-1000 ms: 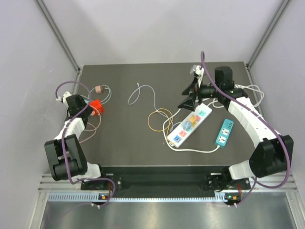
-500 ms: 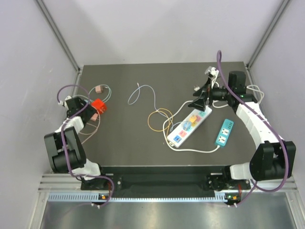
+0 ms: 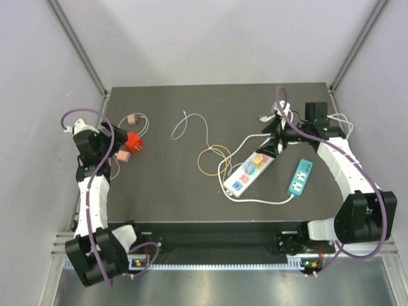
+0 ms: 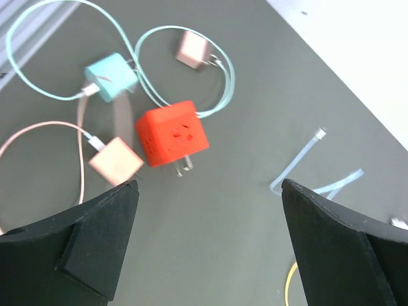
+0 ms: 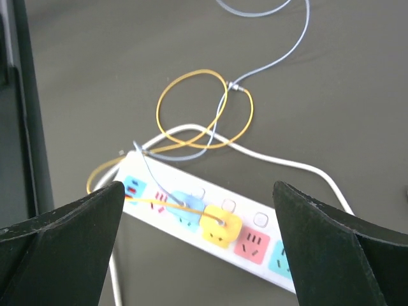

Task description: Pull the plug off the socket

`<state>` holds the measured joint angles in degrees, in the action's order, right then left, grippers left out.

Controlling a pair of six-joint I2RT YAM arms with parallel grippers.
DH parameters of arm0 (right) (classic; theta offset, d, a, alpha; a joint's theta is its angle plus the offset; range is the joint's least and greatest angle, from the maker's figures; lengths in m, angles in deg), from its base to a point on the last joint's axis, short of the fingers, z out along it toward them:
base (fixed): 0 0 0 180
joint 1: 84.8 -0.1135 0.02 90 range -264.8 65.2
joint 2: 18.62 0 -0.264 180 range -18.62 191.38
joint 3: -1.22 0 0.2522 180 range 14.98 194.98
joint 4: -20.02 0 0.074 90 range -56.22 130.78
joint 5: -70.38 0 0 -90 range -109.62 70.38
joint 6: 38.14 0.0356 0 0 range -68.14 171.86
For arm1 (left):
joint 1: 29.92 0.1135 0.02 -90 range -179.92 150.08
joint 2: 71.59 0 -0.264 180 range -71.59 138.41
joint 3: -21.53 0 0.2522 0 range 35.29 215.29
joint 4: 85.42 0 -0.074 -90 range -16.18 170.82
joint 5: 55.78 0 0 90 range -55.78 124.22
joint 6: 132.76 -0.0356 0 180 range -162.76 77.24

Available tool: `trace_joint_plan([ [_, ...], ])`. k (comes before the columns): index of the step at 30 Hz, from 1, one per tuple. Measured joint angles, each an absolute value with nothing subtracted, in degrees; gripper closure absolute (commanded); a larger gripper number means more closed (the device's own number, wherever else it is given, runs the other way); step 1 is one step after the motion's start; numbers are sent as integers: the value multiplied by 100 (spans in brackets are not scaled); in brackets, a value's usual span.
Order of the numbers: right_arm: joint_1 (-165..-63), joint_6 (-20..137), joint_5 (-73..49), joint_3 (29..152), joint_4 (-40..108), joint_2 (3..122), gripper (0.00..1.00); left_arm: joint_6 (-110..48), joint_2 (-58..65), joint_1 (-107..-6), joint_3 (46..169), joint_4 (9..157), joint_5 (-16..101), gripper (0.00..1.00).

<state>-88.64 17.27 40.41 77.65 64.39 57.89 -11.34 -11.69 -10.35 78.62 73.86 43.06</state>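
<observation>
Yellow cube plug (image 5: pixel 221 228) seated in the white multi-socket power strip (image 3: pixel 237 183); both pairs of jaws spread wide and empty.
The strip lay diagonally in the right half of the dark grey matte surface (image 3: pixel 166 197), its sockets faced in blue, red and teal. A pale blue plug (image 5: pixel 185 207) sat just beside the yellow one, each trailing a thin cable. The right gripper (image 5: pixel 197 188) hovered above the strip. The left gripper (image 4: pixel 209 191) hung near the left edge over a loose red cube adapter (image 4: pixel 172 132). A teal power strip (image 3: pixel 300 176) lay near the right edge. Pale lilac walls (image 3: pixel 210 38) and metal frame posts (image 3: pixel 75 44) enclosed the surface.
</observation>
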Motion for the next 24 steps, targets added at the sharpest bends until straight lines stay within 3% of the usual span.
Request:
trace_joint_plan([
  [12, -8706, -1774, 3995, 7759, 8419, 5791, 0, -1742, -1556, -1837, 7975, 7005, 5423, 1],
  [19, -8383, -2554, 3808, 7761, 8821, 5898, 0, -2201, -1665, -3387, 8203, 7112, 6170, 3],
  [24, -8335, -3131, 3714, 7763, 9289, 6178, 0, -2664, -1162, -5020, 8233, 7331, 6063, 4],
])
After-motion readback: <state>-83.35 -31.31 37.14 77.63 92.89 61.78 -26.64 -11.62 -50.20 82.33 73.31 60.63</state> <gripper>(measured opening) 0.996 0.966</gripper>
